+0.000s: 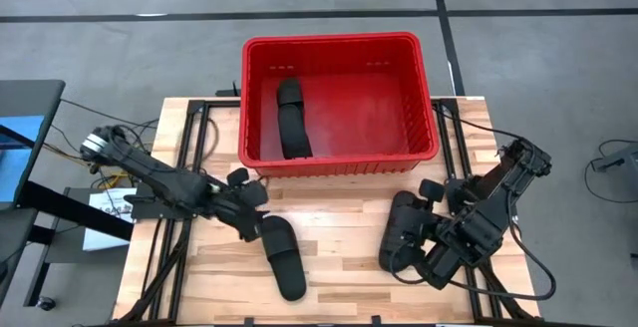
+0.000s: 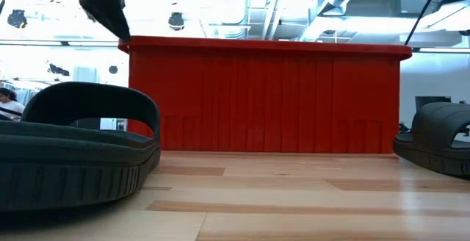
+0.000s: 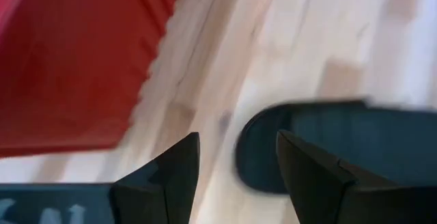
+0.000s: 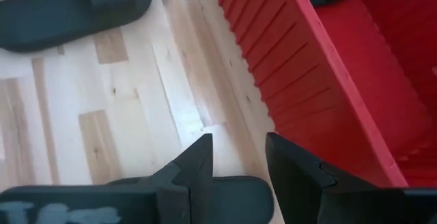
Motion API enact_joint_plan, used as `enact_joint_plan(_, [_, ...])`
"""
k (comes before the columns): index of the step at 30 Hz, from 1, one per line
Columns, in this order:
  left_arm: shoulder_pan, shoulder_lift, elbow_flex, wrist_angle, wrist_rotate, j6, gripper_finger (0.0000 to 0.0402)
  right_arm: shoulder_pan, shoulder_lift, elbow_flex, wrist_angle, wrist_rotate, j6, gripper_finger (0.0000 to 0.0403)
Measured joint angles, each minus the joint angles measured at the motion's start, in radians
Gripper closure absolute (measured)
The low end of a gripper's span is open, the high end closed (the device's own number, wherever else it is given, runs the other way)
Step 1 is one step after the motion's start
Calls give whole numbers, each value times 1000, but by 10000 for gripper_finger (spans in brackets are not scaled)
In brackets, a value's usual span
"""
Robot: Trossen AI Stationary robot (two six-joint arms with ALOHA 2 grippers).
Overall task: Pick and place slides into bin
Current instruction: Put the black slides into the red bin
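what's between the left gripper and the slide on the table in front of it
Nothing but bare wood. In the left wrist view the left gripper, fingers open, points at the slide across a short strip of table; the high view shows them nearly meeting.

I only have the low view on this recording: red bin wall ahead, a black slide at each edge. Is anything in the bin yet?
Observer: Yes. The high view shows one slide lying inside the bin, toward its left side.
Operator: Which arm is that dark shape at my top left?
Observer: The left arm. Its left gripper sits just in front of the bin's near left corner, fingers open, empty.
Operator: And the slide on my left?
Observer: That is the left slide on the table, lying at an angle right by that gripper, not gripped.
Operator: The right arm?
Observer: The right gripper is open, over the slide at the table's right side, facing the bin's front wall.
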Motion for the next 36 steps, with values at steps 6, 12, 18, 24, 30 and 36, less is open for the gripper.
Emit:
enact_joint_plan(6, [12, -191, -218, 160, 8, 42, 215, -6, 0, 0, 0, 0, 59, 274])
enact_joint_plan(12, [43, -190, -344, 324, 137, 26, 215, -29, 0, 0, 1, -3, 85, 274])
enact_joint_plan(18, [55, -175, -380, 336, 166, 25, 215, -30, 0, 0, 1, -4, 86, 274])
enact_joint_plan(24, [60, -175, -408, 348, 191, -2, 215, -30, 0, 0, 5, -5, 95, 274])
enact_joint_plan(30, [61, -128, -409, 390, 187, -2, 217, -30, 0, 0, 5, -5, 96, 274])
enact_joint_plan(36, [68, 18, -410, 399, 230, -3, 230, -29, 0, 0, 8, -6, 96, 274])
